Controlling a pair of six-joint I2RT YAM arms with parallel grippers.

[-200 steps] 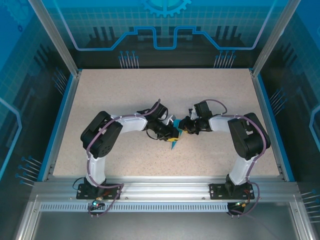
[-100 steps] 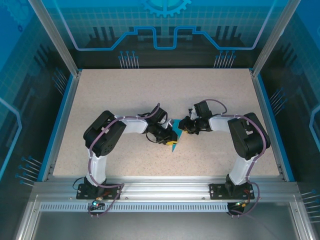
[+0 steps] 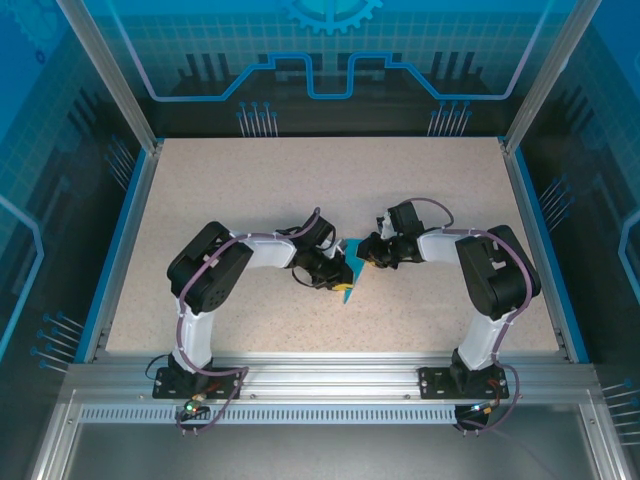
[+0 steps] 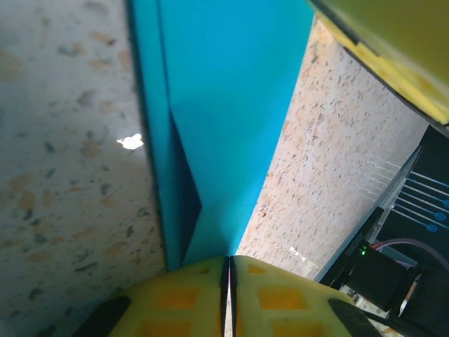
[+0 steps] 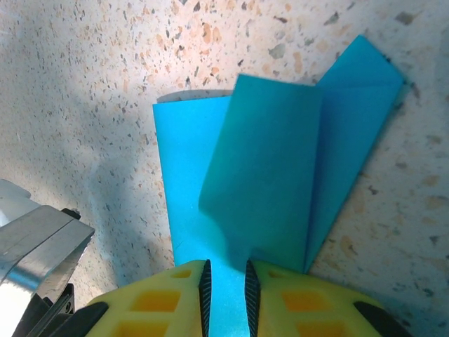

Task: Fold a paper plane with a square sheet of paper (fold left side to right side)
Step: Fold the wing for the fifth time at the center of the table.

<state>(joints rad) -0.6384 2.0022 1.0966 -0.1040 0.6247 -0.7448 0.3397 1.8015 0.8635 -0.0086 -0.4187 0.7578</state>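
Both arms bend inward and meet near the middle of the speckled table [image 3: 250, 190]. The left gripper [image 3: 336, 272] and the right gripper [image 3: 367, 256] sit close on either side of a small teal paper plane [image 3: 345, 290]. Its pointed tip sticks out below them toward the near edge.

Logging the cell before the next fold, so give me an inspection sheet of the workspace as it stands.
Surface: speckled beige table, blue-edged.
Job's things: teal paper, folded into narrow overlapping layers, at table centre between the two arms.
Clutter: nothing seen.
Pincers: left pincer shut on the paper's end; right pincer has its jaws a sliver apart with paper in the gap, grip unclear.
Cables: purple cables run along both arms.
Surroundings: blue printed panels, aluminium frame.
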